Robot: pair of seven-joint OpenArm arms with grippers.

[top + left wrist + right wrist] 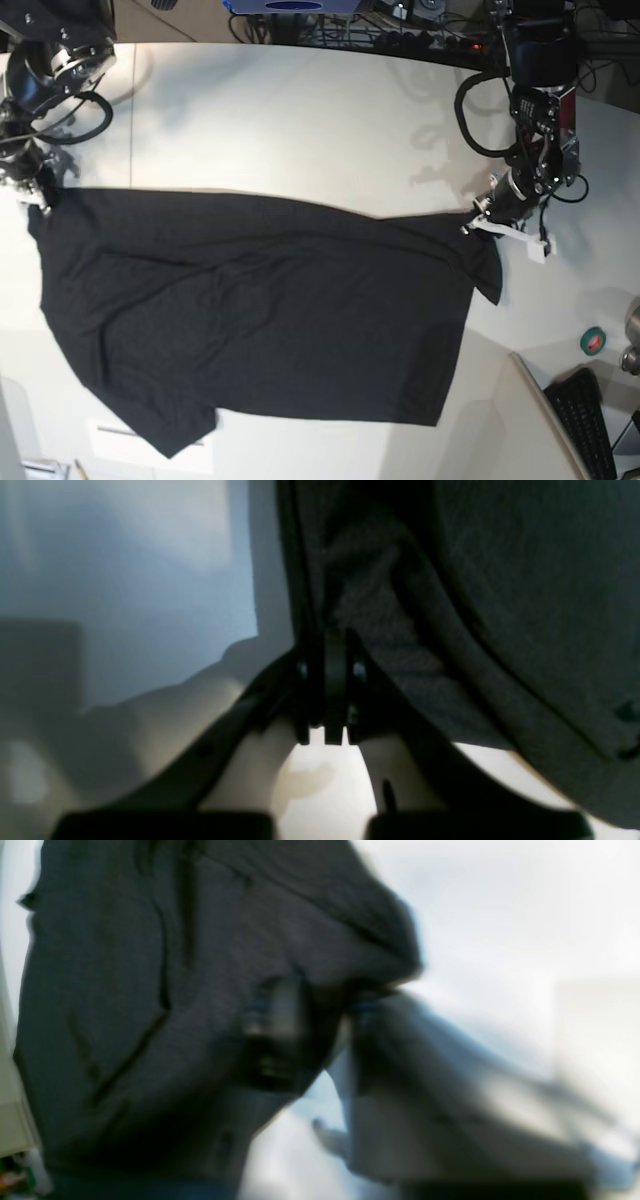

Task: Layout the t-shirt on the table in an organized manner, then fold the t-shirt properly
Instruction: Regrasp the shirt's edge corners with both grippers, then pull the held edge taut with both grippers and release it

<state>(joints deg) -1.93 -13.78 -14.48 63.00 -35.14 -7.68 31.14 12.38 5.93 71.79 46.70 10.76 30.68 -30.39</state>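
Note:
The black t-shirt is stretched wide over the off-white table, plain side showing, its top edge slightly slack between both arms. My left gripper pinches the shirt's right upper corner. In the left wrist view the left gripper has its jaws pressed together on the dark cloth. My right gripper is closing on the left upper corner. The right wrist view is blurred, with the fabric bunched at the right gripper. The shirt's lower edge reaches the table's near side.
A green tape roll and a black keyboard lie at the right front, beside an angled beige panel. A white sheet peeks out under the shirt's lower left. Cables and equipment line the far edge.

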